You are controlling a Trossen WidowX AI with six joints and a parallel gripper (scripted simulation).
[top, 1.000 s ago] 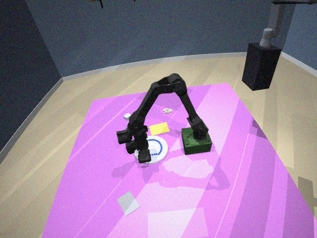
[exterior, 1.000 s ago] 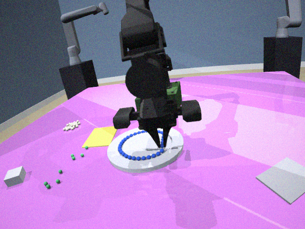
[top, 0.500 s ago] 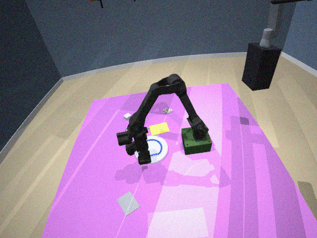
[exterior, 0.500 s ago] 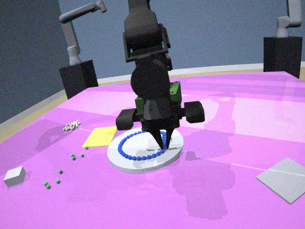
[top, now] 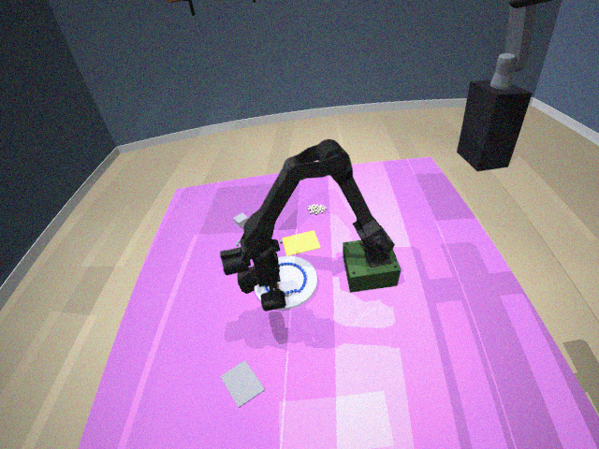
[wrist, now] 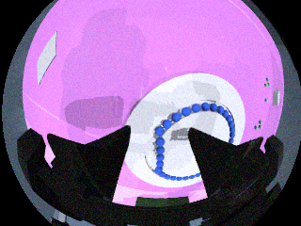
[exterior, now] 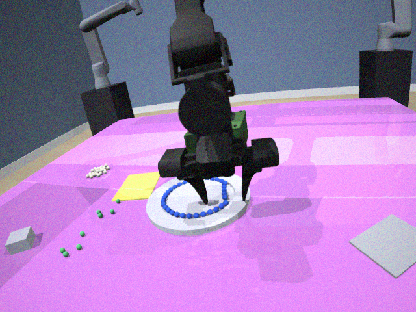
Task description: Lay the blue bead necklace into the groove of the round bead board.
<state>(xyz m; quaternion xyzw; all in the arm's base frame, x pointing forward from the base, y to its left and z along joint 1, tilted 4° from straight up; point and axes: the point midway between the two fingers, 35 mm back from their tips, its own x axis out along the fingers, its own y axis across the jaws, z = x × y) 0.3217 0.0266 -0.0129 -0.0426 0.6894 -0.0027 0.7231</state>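
The round white bead board [top: 311, 285] [exterior: 188, 225] [wrist: 207, 90] lies on the pink table near the arm's green base [top: 370, 272]. The blue bead necklace [top: 303, 278] [exterior: 188, 215] [wrist: 188, 113] lies on the board in a ring that is partly out of its groove, cutting inside it near the gripper. My gripper [top: 265, 291] [exterior: 225, 200] [wrist: 161, 131] is open, with its fingertips down at the board's right side in the exterior view. One finger stands inside the ring and the other near the board's rim. The strand passes between the fingers, and they do not touch it.
A yellow sheet [top: 300, 241] [exterior: 137, 186] lies beside the board. A pile of white beads [top: 316, 209] [exterior: 97, 171], loose green beads [exterior: 80, 233], a grey cube [top: 240, 220] [exterior: 20, 239] and a grey sheet [top: 241, 383] [exterior: 386, 243] lie around. Black pedestals [top: 493, 123] [exterior: 105, 105] stand off the table.
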